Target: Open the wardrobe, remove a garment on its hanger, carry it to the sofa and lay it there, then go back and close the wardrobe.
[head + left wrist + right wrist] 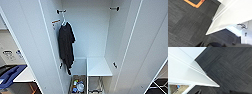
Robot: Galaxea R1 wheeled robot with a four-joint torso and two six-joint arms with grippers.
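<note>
The tall white wardrobe [97,37] stands wide open, both of its full-height panelled doors swung outward, one at each side of the head view. Inside, the rail fittings sit high on the side walls, and a plain dark grey-black shirt [66,47] on a white hanger hangs close to the left inner wall. No maroon jacket with white sleeves hangs in the wardrobe, and nothing else hangs beside the dark shirt, so the garment seems to have been taken out already; where it and its own hanger lie now cannot be told from these pictures. Low in the wardrobe a white shelf [99,67] sits against the right inner wall, and beside it an open box holds small coloured items [77,86]. At the far left edge of the head view a bright blue padded shape [11,75] shows, which may be the sofa, though too little of it is seen to be sure. Both wrist views look down on dark grey carpet tiles [230,69] with the lower edge of a white wardrobe door [228,21] crossing them. Whether either gripper is open or closed cannot be told. Judging by the scene, the opening and removal are done, and closing the doors is what remains.
</note>
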